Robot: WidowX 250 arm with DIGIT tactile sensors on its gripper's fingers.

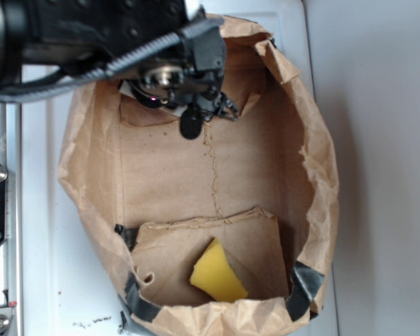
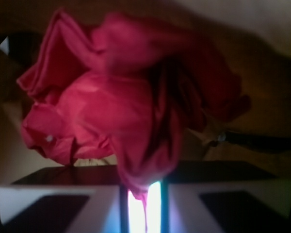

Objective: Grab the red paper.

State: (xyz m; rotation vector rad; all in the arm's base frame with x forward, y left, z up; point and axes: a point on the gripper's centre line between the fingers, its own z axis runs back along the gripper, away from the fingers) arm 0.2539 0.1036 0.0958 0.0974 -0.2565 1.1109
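- Jaws nearly shut, pinching only a thin lower fold of the red paper.
- Risk: the fold slips or tears during lifting.
- Risk: paper snags the bag wall.

Pincer pinched nearly shut, arm reaching from upper left.

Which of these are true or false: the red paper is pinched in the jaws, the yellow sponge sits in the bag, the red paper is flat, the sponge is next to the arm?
1. The red paper is pinched in the jaws. True: in the wrist view a fold of it runs down into the narrow gap.
2. The yellow sponge sits in the brown paper bag. True.
3. The red paper is flat. False: it is crumpled.
4. The sponge is next to the arm. False: they are at opposite ends of the bag.
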